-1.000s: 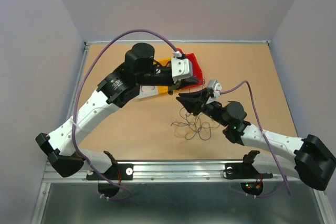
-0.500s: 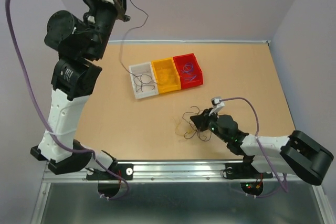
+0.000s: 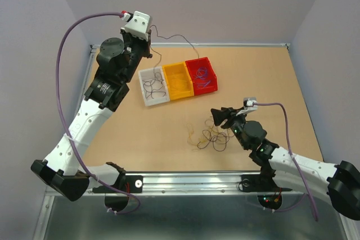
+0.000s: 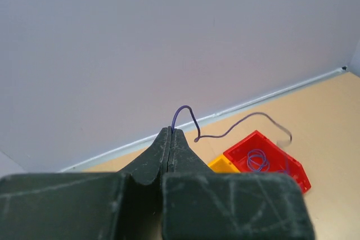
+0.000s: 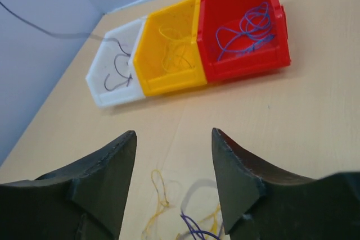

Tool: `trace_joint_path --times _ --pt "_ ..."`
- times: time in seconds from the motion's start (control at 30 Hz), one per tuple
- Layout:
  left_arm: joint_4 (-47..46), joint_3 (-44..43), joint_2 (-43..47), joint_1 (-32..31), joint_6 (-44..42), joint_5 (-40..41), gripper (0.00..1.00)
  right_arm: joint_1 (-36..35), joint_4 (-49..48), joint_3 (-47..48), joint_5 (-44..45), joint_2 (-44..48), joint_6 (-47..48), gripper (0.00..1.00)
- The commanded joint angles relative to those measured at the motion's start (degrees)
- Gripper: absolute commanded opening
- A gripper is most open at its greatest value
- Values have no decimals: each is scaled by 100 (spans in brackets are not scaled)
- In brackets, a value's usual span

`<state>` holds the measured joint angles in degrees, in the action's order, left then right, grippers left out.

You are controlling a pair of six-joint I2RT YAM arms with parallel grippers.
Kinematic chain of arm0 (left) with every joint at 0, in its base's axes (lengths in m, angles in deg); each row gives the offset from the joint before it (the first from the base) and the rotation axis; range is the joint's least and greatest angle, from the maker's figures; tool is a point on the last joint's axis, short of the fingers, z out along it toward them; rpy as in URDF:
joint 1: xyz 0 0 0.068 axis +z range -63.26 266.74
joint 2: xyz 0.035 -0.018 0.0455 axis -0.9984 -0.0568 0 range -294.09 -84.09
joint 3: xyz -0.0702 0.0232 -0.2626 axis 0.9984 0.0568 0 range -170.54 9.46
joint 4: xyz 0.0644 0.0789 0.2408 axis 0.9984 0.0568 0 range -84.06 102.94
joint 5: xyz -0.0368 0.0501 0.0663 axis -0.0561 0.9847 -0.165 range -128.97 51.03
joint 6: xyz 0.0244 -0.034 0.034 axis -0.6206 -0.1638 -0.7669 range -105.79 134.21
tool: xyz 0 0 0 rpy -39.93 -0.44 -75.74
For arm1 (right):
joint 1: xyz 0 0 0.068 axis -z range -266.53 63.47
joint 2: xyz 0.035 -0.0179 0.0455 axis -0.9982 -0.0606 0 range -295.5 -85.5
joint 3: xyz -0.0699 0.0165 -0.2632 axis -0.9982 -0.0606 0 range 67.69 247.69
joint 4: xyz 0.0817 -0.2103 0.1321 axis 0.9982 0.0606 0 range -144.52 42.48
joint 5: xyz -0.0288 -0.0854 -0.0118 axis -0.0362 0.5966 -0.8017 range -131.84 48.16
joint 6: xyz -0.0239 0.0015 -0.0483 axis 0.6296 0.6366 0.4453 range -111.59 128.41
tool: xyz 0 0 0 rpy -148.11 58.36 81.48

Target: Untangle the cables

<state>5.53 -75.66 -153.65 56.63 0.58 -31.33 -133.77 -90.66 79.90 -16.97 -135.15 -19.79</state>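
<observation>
1. Your left pincer is pressed shut on one loose strand and raised above the far-left corner of the worktop.
2. That strand looks purple at the pinch and darker along its tail. Its long axis runs rightward from the pincer along the far edge, and its free end hangs down toward the red bin.
3. From left to right the row is white bin, yellow bin, then red bin, which holds purple loops. The red bin lies to the right of your left pincer and closer to you. If the strand is purple, the drop likely means carrying it rightward and toward you. Watch that the long tail doesn't drape over the rim.
4. Your right pincer stands apart and empty, low over the worktop.
5. The tangle of cables lies just on its near side, toward the middle of the near edge. The right arm is by far the nearer one. Its wrist view shows yellow and purple strands below the gap.
</observation>
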Motion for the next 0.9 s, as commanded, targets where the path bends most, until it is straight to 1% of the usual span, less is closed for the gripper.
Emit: trace_joint_path --times 0.0,0.1,0.17,0.27,0.47,0.63,0.87 --pt "-733 47 381 58 -140 36 0 -4 -42 1002 388 -115 579 63" --pt "-864 319 487 66 -131 -8 0 -4 -51 1248 397 -203 676 66" --pt "-926 478 557 66 -123 -78 0 -4 -182 1205 449 -203 720 68" --pt "-1031 707 566 66 -158 -26 0 -13 -420 872 458 -72 711 70" --pt "-1304 1366 567 66 -228 79 0 -4 -438 458 432 394 720 70" --pt "-1612 1832 294 84 -290 738 0 -13 -438 405 405 509 755 70" --pt "-2253 2588 13 119 -456 1046 0 -4 -438 361 423 658 808 70"
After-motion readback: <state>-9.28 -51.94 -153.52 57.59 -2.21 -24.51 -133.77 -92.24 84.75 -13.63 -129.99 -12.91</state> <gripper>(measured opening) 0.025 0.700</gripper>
